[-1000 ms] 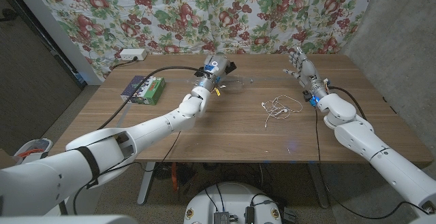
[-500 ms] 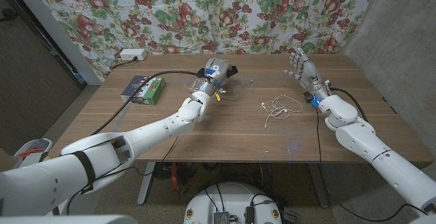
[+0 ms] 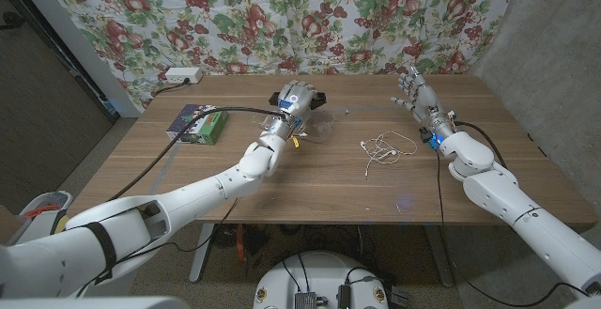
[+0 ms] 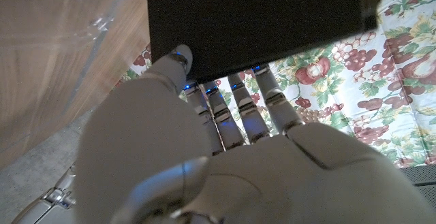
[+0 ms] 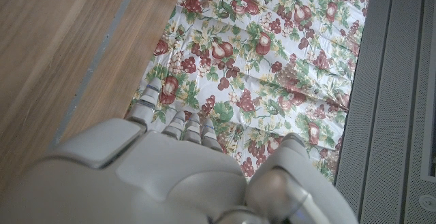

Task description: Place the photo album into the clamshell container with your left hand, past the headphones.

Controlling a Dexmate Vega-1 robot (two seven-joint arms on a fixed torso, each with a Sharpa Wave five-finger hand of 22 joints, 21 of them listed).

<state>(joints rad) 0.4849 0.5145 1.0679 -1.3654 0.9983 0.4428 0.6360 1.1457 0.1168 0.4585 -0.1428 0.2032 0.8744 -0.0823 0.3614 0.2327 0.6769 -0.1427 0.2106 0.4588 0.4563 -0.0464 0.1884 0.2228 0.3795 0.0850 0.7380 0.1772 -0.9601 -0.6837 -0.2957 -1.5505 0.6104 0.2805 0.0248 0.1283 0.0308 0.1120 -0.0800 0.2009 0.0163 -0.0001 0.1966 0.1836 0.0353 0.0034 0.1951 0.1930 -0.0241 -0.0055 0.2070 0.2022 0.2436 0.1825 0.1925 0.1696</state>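
one step remains: left hand (image 3: 294,96), clasping the photo album (image 4: 252,20), should lower it squarely into the clamshell container (image 3: 315,121), right hand (image 3: 414,91) splayed empty.

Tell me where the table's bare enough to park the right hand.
Bare wood lies near the front edge, between the left arm and right arm, below the headphones. Crowded: far middle, where the left hand holds the photo album over the clamshell container.

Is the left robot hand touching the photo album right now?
Touching. The left wrist view shows the left robot hand with its fingers and thumb against the dark photo album.
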